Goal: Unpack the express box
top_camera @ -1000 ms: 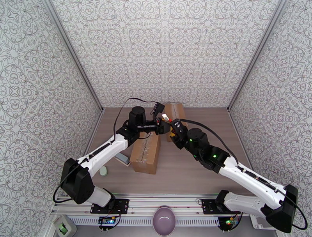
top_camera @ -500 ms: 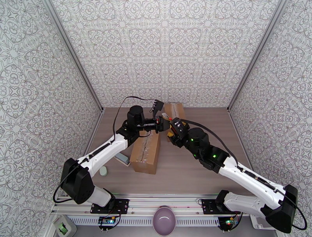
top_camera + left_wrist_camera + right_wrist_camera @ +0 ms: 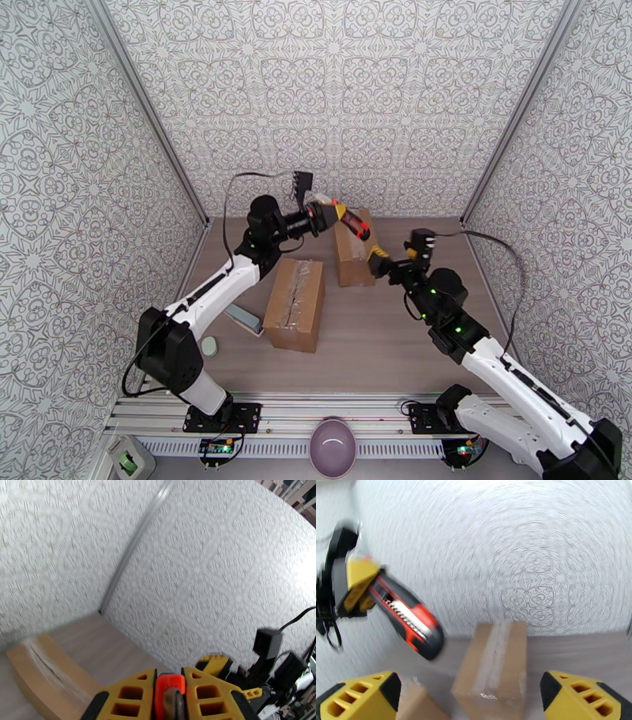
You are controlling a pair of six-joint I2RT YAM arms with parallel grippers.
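Lying on the worktop (image 3: 411, 331) are two brown cartons, each sealed with clear tape along its top seam. The near carton (image 3: 294, 304) sits left of centre. The far carton (image 3: 353, 246) stands close to the back wall, apart from the first. Whether either carries print cannot be told; the surfaces are too small or too blurred to read.

1. Left tool (image 3: 324, 215): raised above the far carton's back left corner and clamped on a utility knife (image 3: 351, 221). The knife has an orange and black body that slants down to the right.
2. Right tool (image 3: 383, 259): fingers wide apart, holding nothing, level with the right side of the far carton.

View differences:
- The right wrist view shows the utility knife (image 3: 405, 616) side-on, with its notched slider track along the body, gripped at one end by the left tool (image 3: 355, 586). Below it are the far carton (image 3: 493, 661) and a corner of the near carton (image 3: 420, 705), seen between the spread fingers of the right tool (image 3: 472, 695).
- The left wrist view shows the knife (image 3: 170, 685) end-on, pinched between the yellow pads (image 3: 130, 695) of the left tool (image 3: 170, 699).
- The top view adds a grey-green flat item (image 3: 245, 320) just left of the near carton, a small pale round item (image 3: 208, 346) nearer the front, and a purple bowl (image 3: 332, 446) at the front rail.
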